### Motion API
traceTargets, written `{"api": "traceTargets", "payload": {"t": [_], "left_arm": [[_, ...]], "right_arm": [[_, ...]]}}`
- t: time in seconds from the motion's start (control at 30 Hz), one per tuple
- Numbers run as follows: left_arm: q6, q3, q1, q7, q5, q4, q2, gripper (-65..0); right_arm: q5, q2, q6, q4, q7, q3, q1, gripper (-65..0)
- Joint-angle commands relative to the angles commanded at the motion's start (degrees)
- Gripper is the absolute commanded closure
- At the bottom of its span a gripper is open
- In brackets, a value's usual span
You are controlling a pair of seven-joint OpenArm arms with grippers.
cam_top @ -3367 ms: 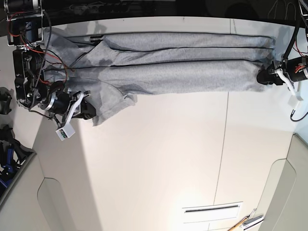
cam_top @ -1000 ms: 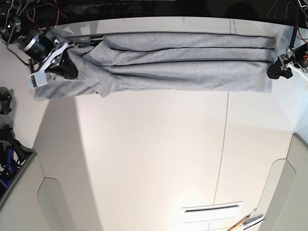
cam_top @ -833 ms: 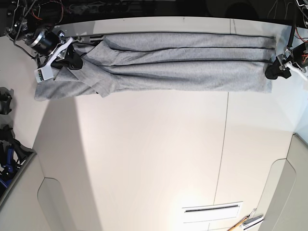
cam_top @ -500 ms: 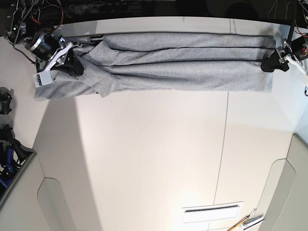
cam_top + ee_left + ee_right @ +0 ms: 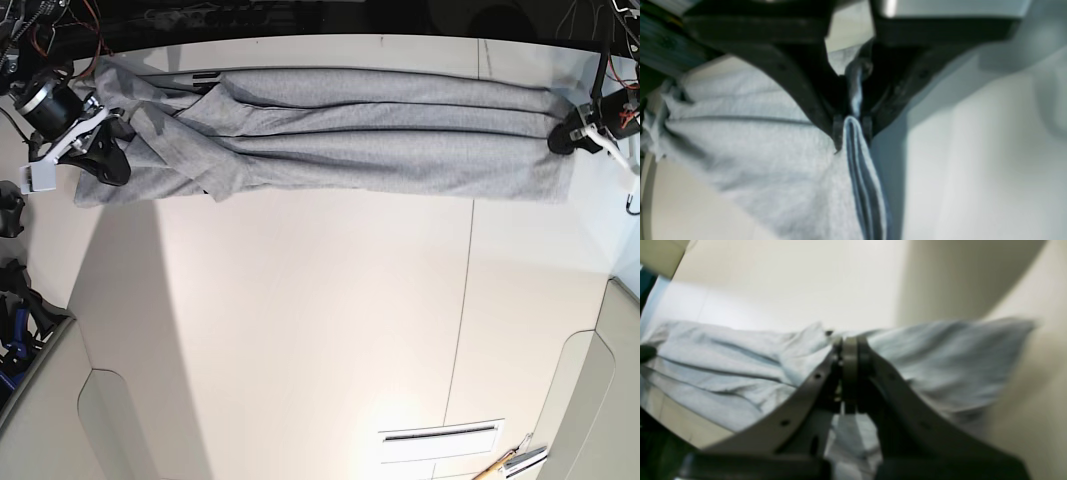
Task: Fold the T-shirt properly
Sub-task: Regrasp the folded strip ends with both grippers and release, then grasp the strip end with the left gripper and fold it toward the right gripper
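Observation:
The heather-grey T-shirt (image 5: pixel 340 140) lies folded into a long band across the far side of the table, plain side showing, no lettering visible. My right gripper (image 5: pixel 108 165) is at the shirt's left end in the base view. In the right wrist view it (image 5: pixel 848 343) is shut on nothing, above the grey fabric (image 5: pixel 740 350). My left gripper (image 5: pixel 562 140) is at the shirt's right end. In the left wrist view it (image 5: pixel 851 128) is shut on a hanging fold of fabric (image 5: pixel 867 186).
The white table (image 5: pixel 320 320) has a seam line (image 5: pixel 465 300) and a slot (image 5: pixel 440 433) near the front. A tool (image 5: pixel 510 462) lies at the front right. Black and blue gear (image 5: pixel 10 290) sits past the left edge. The far edge lies just behind the shirt.
My right gripper has shifted left and toward the front above the shirt's left end. My left gripper is still at the right end. The band now is held only by my left gripper.

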Motion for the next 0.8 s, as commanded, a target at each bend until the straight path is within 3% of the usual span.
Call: {"api": "traceTargets", "payload": {"t": [0.17, 0.23, 0.33, 0.43, 0.6, 0.7, 0.8], "left_arm": [[0.0, 0.0, -6.23, -7.34, 14.36, 0.0, -2.67, 0.0], [0.0, 0.0, -8.33, -8.87, 17.92, 0.0, -4.46, 0.0], [0.0, 0.0, -9.84, -8.55, 17.64, 0.87, -6.51, 0.0], [0.0, 0.11, -8.48, -4.39, 11.85, 5.75, -6.19, 0.0], [0.0, 2.73, -1.49, -2.38, 6.27, 21.18, -0.79, 0.0], [0.0, 9.18, 0.2, -2.36, 7.26, 28.68, 2.6, 0.0], [0.0, 16.72, 0.02, -3.54, 10.49, 29.64, 4.98, 0.0]], "right_arm": [[1.11, 0.17, 0.0, 0.09, -0.11, 6.21, 0.02, 0.0], [1.09, 0.17, 0.0, 0.09, -0.15, 7.1, 0.0, 0.0], [1.09, 0.11, 0.0, 0.09, -0.33, 7.08, 0.0, 0.0], [1.07, 0.13, 0.0, 0.09, -0.35, 7.08, 0.0, 0.0], [1.09, 0.11, 0.0, 0.09, -0.35, 7.08, 0.0, 0.0], [1.09, 0.11, 0.0, 0.09, -0.35, 7.08, 0.0, 0.0], [1.03, 0.11, 0.0, 0.09, -0.9, 7.08, -0.02, 0.0]]}}
